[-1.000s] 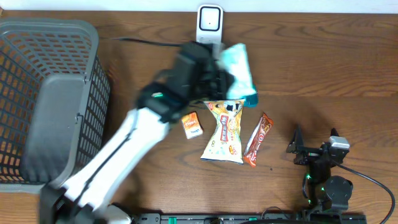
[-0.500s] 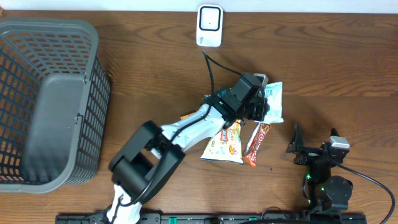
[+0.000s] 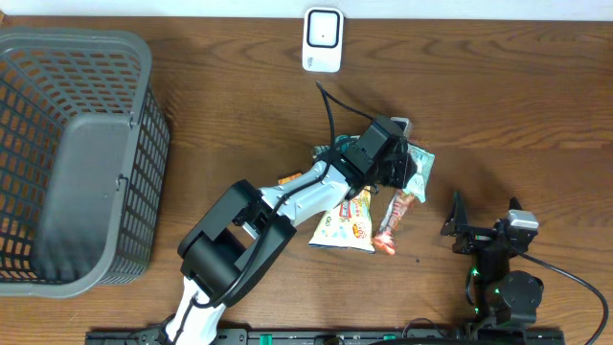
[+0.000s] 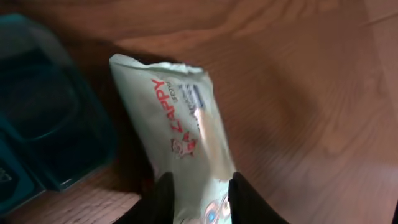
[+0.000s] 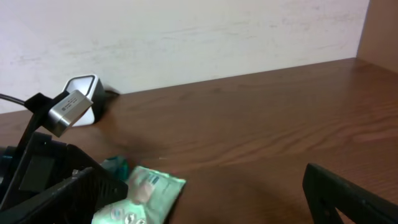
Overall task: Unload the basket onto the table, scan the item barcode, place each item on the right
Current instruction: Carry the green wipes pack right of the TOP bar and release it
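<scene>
Mint-green pack [image 3: 421, 165] is mid-desk [image 3: 517, 96], touching the bar's [image 3: 395, 218] top end, between the left tool's [image 4: 202, 182] fingers; pinched or loose, can't tell. Right tool [image 3: 458, 230] is spread, holding nothing, above the desk's right side.

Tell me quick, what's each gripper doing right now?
Left gripper: fingers either side of the wipes pack; grip cannot be told.
Right gripper: open, empty.
</scene>
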`<state>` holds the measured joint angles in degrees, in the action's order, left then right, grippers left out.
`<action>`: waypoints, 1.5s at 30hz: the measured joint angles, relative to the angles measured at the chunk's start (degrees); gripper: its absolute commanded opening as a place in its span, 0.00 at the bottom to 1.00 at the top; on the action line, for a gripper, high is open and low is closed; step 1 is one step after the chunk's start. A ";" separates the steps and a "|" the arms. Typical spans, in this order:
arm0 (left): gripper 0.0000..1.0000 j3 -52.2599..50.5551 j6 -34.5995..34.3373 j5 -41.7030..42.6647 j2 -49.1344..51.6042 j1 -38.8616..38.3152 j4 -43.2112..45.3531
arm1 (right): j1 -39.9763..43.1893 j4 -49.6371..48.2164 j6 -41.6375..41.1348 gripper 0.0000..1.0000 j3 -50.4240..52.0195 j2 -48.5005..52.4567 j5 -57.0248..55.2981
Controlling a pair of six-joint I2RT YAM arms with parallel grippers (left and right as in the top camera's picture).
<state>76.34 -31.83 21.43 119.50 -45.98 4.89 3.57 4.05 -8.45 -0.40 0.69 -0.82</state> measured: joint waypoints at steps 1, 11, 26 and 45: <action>0.30 0.00 -0.04 0.02 0.00 0.00 0.02 | 0.00 0.00 0.00 0.99 0.00 0.00 0.00; 0.30 0.00 -0.04 0.04 0.00 0.00 -2.21 | 0.00 0.00 0.00 0.99 0.00 0.00 0.00; 0.40 -0.02 1.09 -0.17 -1.42 6.36 -17.99 | 0.00 0.00 0.00 0.99 0.00 0.00 -0.02; 0.99 -0.07 29.83 -37.88 -31.71 -6.12 -7.63 | 0.00 -0.02 0.00 0.99 0.00 0.00 0.00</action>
<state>76.27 -2.00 -16.45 87.79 -52.10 -2.74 3.57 4.03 -8.45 -0.40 0.69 -0.82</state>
